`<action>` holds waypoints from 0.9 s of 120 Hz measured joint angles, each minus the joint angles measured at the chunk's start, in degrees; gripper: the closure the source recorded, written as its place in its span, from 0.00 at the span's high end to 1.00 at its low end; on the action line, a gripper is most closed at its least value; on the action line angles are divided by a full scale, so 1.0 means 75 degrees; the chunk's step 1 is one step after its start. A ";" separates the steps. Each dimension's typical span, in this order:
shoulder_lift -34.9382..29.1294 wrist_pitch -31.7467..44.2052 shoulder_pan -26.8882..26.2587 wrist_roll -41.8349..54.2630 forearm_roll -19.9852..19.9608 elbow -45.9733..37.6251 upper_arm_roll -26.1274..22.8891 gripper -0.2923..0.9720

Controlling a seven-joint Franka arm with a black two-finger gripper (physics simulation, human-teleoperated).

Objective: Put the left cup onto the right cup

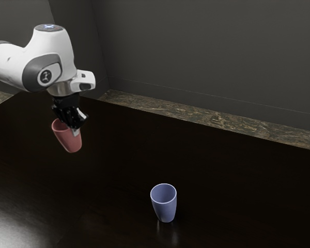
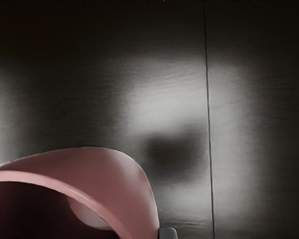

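Pink cup [image 1: 68,138]: plain, tapered, no handle. In the air, tilted, mouth toward the exterior view's upper left, rim pinched by gripper [image 1: 74,125]. From the wrist: curved pink rim [image 2: 65,181], dark inside.
Blue cup [image 1: 164,202]: same shape, upright on table [image 1: 237,170], mouth up. Well apart from pink cup, below and toward the exterior view's right.

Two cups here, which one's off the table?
The pink cup, hanging tilted in the gripper, clear of the table; the blue cup stands upright on it.
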 joint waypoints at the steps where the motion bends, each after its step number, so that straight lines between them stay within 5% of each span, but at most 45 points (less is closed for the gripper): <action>1: -0.0008 -0.0004 0.0005 -0.0043 0.0000 -0.0001 -0.0042 0.15; 108: 0.0850 -0.0285 -0.0878 -0.4066 -0.0483 0.1148 -0.1634 0.15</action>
